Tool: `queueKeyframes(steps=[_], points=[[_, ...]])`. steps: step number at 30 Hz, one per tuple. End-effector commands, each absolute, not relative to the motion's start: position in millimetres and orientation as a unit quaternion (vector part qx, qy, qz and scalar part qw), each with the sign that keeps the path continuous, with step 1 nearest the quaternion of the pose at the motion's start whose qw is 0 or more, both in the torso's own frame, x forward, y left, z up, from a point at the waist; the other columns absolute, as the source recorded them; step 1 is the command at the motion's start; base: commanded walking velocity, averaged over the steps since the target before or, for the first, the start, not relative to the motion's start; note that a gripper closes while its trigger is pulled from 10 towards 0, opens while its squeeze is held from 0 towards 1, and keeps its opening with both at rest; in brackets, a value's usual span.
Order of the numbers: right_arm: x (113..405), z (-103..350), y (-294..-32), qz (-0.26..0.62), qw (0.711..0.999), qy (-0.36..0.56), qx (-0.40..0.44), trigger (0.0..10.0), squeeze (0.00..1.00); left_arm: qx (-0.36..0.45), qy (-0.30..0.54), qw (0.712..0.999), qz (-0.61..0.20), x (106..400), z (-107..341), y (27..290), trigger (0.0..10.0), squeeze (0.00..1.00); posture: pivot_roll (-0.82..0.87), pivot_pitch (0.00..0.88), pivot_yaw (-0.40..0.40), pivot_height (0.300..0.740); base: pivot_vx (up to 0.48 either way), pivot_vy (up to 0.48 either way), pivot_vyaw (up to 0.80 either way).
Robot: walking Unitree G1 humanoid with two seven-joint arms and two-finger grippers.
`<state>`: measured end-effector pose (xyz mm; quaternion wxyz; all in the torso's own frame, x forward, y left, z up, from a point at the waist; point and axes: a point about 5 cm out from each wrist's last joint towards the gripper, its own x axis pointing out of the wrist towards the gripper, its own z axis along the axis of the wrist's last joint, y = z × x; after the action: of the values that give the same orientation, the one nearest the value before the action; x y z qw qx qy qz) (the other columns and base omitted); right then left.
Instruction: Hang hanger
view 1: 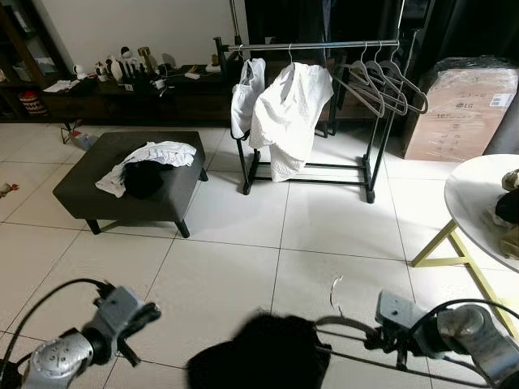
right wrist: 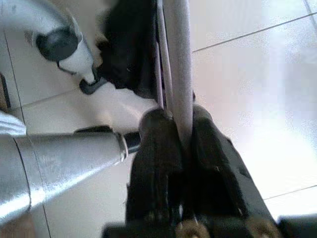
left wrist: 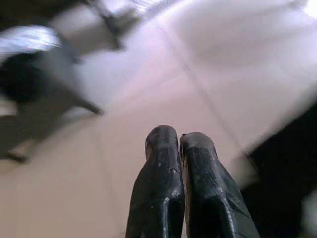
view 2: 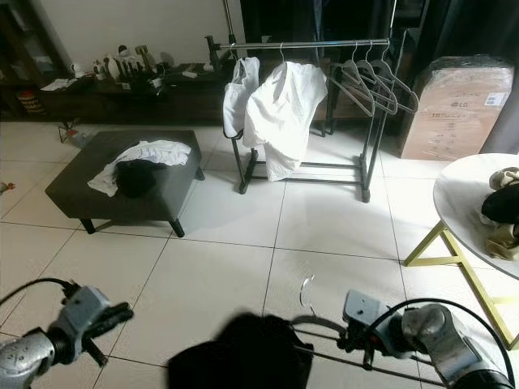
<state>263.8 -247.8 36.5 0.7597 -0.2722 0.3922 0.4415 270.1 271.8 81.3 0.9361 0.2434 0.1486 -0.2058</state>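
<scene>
Hanger: we hold a pale grey hanger [right wrist: 177,59] low before us, well short of the clothes rack [view 1: 324,45]; its thin hook [view 1: 335,289] curls up toward the rack, and a black garment [view 1: 263,356] drapes from it.
Right gripper: our right gripper [right wrist: 184,130] has its fingers clamped on the hanger's bar.
Left gripper: our left gripper [left wrist: 179,144] hovers over the tiled floor [view 1: 324,227], fingers pressed together, holding nothing.
Rack: it carries white shirts [view 1: 285,113] and empty grey hangers [view 1: 381,81].
Ottoman: the dark ottoman [view 1: 105,182], left of the rack, bears white and black clothes.
</scene>
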Motion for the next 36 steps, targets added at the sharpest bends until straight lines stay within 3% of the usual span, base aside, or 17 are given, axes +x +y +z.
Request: queueKeyframes(steps=[1,8,9,10,11,17,18,21,26,36], points=[[261,31,-250,0.435,0.759,0.394,-0.281,0.0,0.0,0.237,0.118,0.956,-0.125,279,100,291,0.0,0.0,-0.1,0.116,0.081,0.74,0.0,0.0,0.0],[264,34,-238,0.45,0.783,0.359,-0.237,0.0,0.0,0.168,0.081,0.973,-0.136,286,109,274,0.0,0.0,-0.1,0.117,0.083,0.74,0.0,0.0,0.0],[266,38,-233,0.462,0.78,0.345,-0.243,0.0,0.0,0.173,0.089,0.964,-0.179,282,104,262,1.0,0.0,-0.1,0.116,0.084,0.74,0.0,0.0,0.0],[267,41,-231,0.469,0.779,0.335,-0.246,0.0,0.0,0.18,0.098,0.957,-0.208,279,100,255,4.1,0.0,-0.1,0.116,0.084,0.74,0.0,0.0,0.0],[270,45,-227,0.478,0.779,0.321,-0.247,0.0,0.0,0.187,0.11,0.945,-0.245,274,94,246,10.0,0.0,-0.11,0.116,0.085,0.74,0.0,0.0,0.0],[280,74,-206,0.528,0.776,0.249,-0.239,0.0,0.0,0.155,0.15,0.921,-0.326,262,87,232,10.0,0.0,-0.11,0.114,0.086,0.74,0.0,0.0,0.0],[281,84,-199,0.544,0.771,0.228,-0.24,0.0,0.0,0.146,0.159,0.913,-0.345,259,87,230,10.0,1.0,-0.11,0.114,0.086,0.74,0.0,0.0,0.0],[282,92,-196,0.557,0.762,0.217,-0.249,0.0,0.0,0.139,0.179,0.901,-0.371,254,88,230,10.0,1.0,-0.11,0.113,0.086,0.74,0.0,0.0,0.0],[281,109,-181,0.596,0.734,0.188,-0.266,0.0,0.0,0.141,0.245,0.841,-0.462,230,88,232,10.0,1.0,-0.1,0.11,0.083,0.74,0.0,0.0,0.0],[278,121,-163,0.627,0.712,0.166,-0.269,0.0,0.0,0.165,0.303,0.783,-0.517,207,84,233,10.0,1.0,-0.1,0.108,0.082,0.74,0.0,0.0,0.0]])
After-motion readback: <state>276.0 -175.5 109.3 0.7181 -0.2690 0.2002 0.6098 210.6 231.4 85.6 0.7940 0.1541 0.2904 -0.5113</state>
